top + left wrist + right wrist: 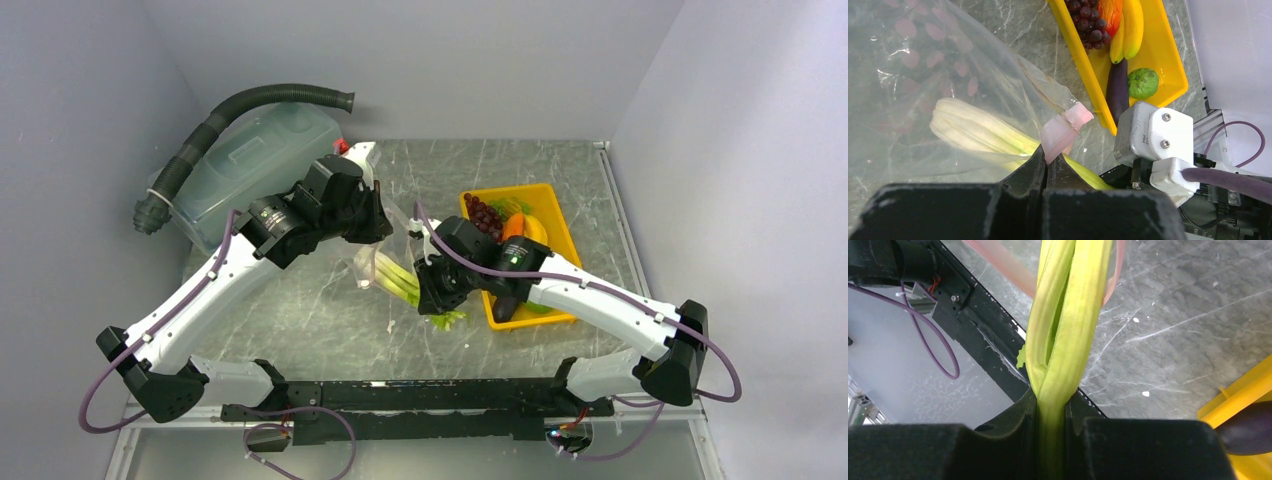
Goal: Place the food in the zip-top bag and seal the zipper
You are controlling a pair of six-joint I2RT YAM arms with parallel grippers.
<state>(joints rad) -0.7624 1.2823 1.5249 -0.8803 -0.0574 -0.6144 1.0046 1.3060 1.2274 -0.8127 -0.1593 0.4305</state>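
The clear zip-top bag (948,75) lies left of centre, its pale pink zipper (1065,127) pinched in my shut left gripper (1050,159), which holds the mouth up (385,225). My right gripper (1052,410) is shut on the leafy end of the pale green celery (1068,330). The celery's stalk end (973,130) reaches past the zipper (1008,265) into the bag (372,268). Other food lies in the yellow tray (1083,65): dark grapes (1088,20), bananas (1130,25), a red-orange pepper (1110,12), an eggplant (1117,90) and a round green vegetable (1143,82).
The yellow tray (545,190) sits right of centre, just behind my right arm. A large translucent lidded tub (250,160) with a dark corrugated hose (250,100) stands at the back left. Grey walls close in on three sides, and the black base rail (400,400) runs along the near edge.
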